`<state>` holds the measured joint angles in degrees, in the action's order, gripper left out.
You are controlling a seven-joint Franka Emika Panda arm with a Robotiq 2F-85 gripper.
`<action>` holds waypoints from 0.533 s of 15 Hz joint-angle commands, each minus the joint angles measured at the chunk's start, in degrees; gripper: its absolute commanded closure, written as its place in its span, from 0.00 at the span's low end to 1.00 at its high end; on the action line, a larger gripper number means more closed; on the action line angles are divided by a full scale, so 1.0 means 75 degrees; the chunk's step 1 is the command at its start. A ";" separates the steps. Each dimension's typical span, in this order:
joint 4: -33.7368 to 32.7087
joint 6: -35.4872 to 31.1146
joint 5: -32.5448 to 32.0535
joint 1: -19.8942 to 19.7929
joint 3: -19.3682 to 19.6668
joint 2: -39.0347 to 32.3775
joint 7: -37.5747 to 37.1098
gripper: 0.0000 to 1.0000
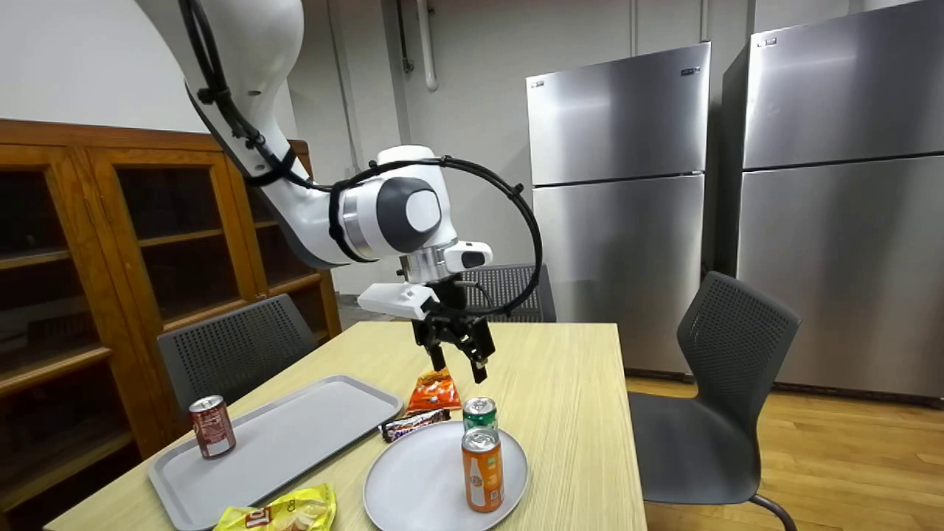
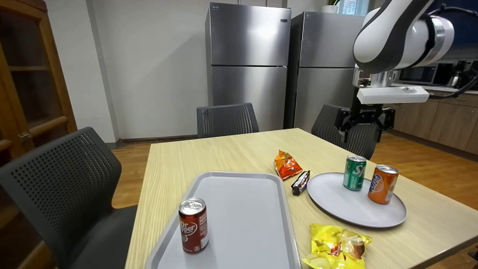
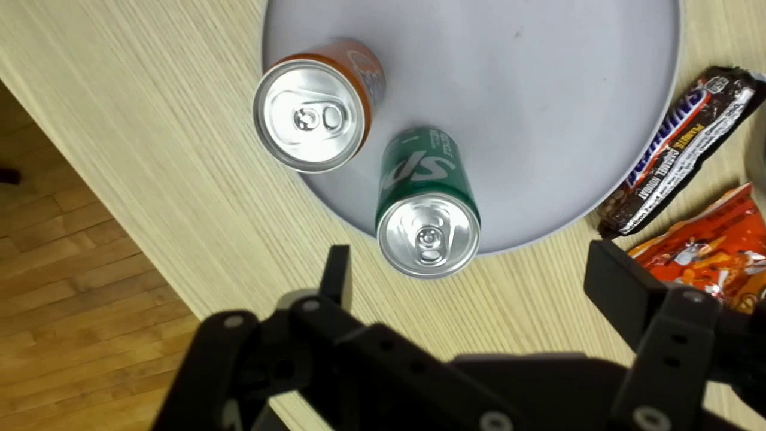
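In an exterior view, your jaws hang in the air over the counter point(image 1: 568, 383), spread wide with nothing held between them. Toward the left, the gray tray point(image 1: 295, 435) carries the Dr Pepper can point(image 1: 212, 429), which stands upright. Just beside the tray lies the yellow snack bag point(image 1: 295, 507), partly cut off by the view's lower edge. Beyond the counter you see a steel refrigerator point(image 1: 619, 125).

In an exterior view, you find the Sprite can point(image 2: 354, 173) and the Fanta can point(image 2: 382, 185) upright on the round plate point(image 2: 336, 203), near each other but apart. Your jaws are above them, touching neither.

In the wrist view, you see the fingertips point(image 3: 622, 287) far apart, at either side of a broad gap. The Sprite can is nearest to them, at the plate's edge, just ahead of that gap. At right, the Snickers bar point(image 3: 676, 152) lies along the plate's rim; you cannot tell whether they touch. Next to the bar lies the orange snack bag point(image 3: 712, 251), partly hidden by the jaws.
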<state>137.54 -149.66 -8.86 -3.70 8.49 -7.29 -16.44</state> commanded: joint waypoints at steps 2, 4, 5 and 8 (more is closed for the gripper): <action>-0.0225 -0.0344 0.0397 -0.0108 0.0042 -0.0535 0.0014 0.00; -0.0306 -0.0406 0.0556 -0.0082 0.0055 -0.0722 0.0002 0.00; -0.0349 -0.0439 0.0618 -0.0068 0.0063 -0.0811 -0.0011 0.00; -0.0508 -0.0486 0.0764 -0.0050 0.0106 -0.1083 -0.0064 0.00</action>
<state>135.81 -152.85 -4.48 -3.97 9.12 -13.22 -16.51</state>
